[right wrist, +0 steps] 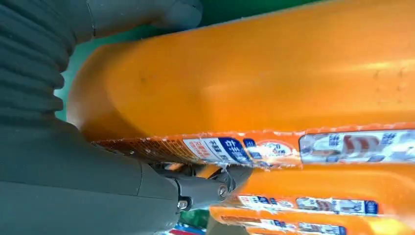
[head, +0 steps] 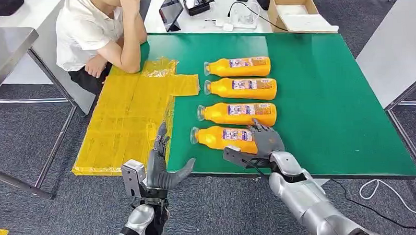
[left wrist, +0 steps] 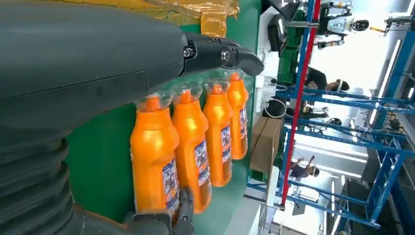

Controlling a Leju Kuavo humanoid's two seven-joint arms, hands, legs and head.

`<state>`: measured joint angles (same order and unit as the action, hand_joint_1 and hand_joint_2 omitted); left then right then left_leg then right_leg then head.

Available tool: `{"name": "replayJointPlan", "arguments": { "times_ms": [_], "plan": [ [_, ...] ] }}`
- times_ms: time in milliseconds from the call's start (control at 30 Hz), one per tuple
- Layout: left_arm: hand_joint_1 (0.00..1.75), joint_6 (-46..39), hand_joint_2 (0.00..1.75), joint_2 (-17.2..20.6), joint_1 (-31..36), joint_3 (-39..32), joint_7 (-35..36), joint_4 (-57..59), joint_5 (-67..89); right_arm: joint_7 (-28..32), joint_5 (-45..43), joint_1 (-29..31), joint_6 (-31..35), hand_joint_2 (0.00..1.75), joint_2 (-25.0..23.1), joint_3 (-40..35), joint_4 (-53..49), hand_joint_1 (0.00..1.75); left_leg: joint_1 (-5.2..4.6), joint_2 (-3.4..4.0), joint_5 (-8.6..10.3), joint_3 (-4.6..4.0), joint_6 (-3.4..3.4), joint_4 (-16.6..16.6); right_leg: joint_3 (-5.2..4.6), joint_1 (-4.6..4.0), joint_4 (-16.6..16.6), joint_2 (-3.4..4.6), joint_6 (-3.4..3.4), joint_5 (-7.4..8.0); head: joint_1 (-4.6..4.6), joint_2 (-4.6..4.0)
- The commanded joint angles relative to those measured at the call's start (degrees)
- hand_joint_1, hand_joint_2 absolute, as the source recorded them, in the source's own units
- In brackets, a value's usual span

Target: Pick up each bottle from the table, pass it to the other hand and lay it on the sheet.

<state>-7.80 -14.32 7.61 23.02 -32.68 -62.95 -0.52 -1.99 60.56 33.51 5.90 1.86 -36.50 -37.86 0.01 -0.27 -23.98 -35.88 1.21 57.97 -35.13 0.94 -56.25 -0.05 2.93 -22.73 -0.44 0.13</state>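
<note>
Four orange bottles lie side by side on the green table (head: 325, 103), caps pointing at the yellow sheet (head: 125, 120). My right hand (head: 261, 144) is wrapped over the base end of the nearest bottle (head: 222, 137), which still lies on the table. Up close, its fingers (right wrist: 205, 188) reach down between that bottle (right wrist: 254, 78) and the second bottle (head: 237, 114), with the thumb on the near side. My left hand (head: 163, 166) is raised at the table's front edge beside the sheet, fingers spread and holding nothing. From its wrist, the nearest bottle (left wrist: 154, 161) lies just beyond it.
A person (head: 96, 32) sits at the far left corner, one elbow resting near the sheet's far end. A cardboard box (head: 293, 12), a tablet (head: 171, 11) and cables lie on the white table behind. Bare green surface stretches to the right of the bottles.
</note>
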Motion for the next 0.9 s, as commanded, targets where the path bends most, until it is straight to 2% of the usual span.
{"name": "replayJointPlan", "arguments": {
  "times_ms": [33, 133, 167, 433, 533, 600, 667, 733, 833, 900],
  "plan": [
    [0.00, 0.25, 1.75, 0.94, 1.43, -1.73, 0.21, 2.79, 0.16, 1.09, -1.16, 1.82, -1.13, 1.75, -0.94, -2.00, 5.23, 1.75, 0.04, 0.04, -0.11, 0.34, -0.08, -0.08, 0.32, -0.05, 0.06, 0.02, -0.13, -0.10, 0.00, 0.00],
    [0.00, 0.25, 1.75, 0.94, 1.43, -1.73, 0.21, 2.79, 0.16, 1.09, -1.16, 1.82, -1.13, 1.75, -0.94, -2.00, 5.23, 1.75, 0.04, 0.05, -0.13, 0.38, -0.09, -0.08, 0.36, -0.06, 0.06, 0.02, -0.15, -0.12, 0.00, 0.00],
    [0.00, 0.41, 1.75, 1.01, 1.33, -1.73, 0.15, 2.39, 0.15, 3.22, -3.50, 1.12, -1.59, 1.75, -1.12, -1.62, 4.27, 1.75, 0.03, 0.06, -0.11, 0.31, -0.07, -0.07, 0.30, -0.04, 0.07, 0.04, -0.11, -0.09, 0.00, 0.00],
    [0.00, 0.18, 1.75, 1.17, 1.15, -1.81, 0.07, 2.07, -0.09, 3.73, -6.83, -0.16, -1.60, 1.75, -0.58, -1.18, 4.89, 1.75, 0.07, 0.00, -0.07, 0.33, -0.08, -0.07, 0.31, -0.08, 0.09, -0.04, -0.11, -0.08, 0.02, 0.00],
    [0.00, 0.97, 1.75, 0.52, 0.71, -2.79, 0.58, 1.52, -3.17, 12.16, -17.34, -2.61, -4.28, 1.75, -0.59, 4.54, 3.66, 1.75, 0.08, -0.02, -0.10, 0.47, -0.09, -0.11, 0.46, -0.10, 0.14, -0.07, -0.14, -0.11, 0.00, 0.00],
    [0.00, 1.12, 1.75, -0.05, -0.01, -3.28, 1.79, 0.09, -7.18, 17.02, -23.32, -5.79, -3.05, 1.75, -0.36, 7.14, -1.44, 1.75, 0.11, -0.11, -0.11, 0.56, -0.10, -0.13, 0.60, -0.12, 0.18, -0.16, -0.14, -0.14, 0.02, 0.00],
    [0.00, 2.07, 1.75, -0.24, -0.41, -3.11, 4.84, -0.60, -12.01, 20.65, -29.77, -9.16, -5.75, 1.75, -0.15, 8.47, -8.46, 1.75, 0.11, -0.06, -0.13, 0.60, -0.11, -0.11, 0.58, -0.12, 0.16, -0.10, -0.14, -0.13, 0.02, 0.00],
    [0.00, 5.49, 1.75, -0.28, -0.34, -2.83, 8.82, -0.15, -19.40, 22.64, -35.50, -11.94, -8.71, 1.75, 0.52, 8.72, -15.50, 1.75, 0.10, -0.10, -0.15, 0.60, -0.12, -0.07, 0.58, -0.12, 0.10, -0.14, -0.15, -0.16, 0.02, 0.00],
    [0.00, 6.61, 1.75, -0.31, -0.27, -2.72, 9.95, 0.28, -22.27, 22.06, -36.61, -12.51, -9.05, 1.75, 0.91, 8.28, -18.00, 1.75, 0.06, -0.02, -0.10, 0.42, -0.08, -0.04, 0.39, -0.08, 0.06, -0.05, -0.10, -0.09, 0.02, 0.00],
    [0.00, 10.78, 1.75, 0.64, -0.11, -1.97, 13.89, 0.85, -29.77, 24.87, -38.61, -13.01, -8.18, 1.75, 1.30, 7.57, -21.73, 1.75, 0.05, 0.04, -0.13, 0.36, -0.08, -0.01, 0.32, -0.07, 0.02, 0.00, -0.10, -0.09, -0.02, 0.00]
  ]
}}
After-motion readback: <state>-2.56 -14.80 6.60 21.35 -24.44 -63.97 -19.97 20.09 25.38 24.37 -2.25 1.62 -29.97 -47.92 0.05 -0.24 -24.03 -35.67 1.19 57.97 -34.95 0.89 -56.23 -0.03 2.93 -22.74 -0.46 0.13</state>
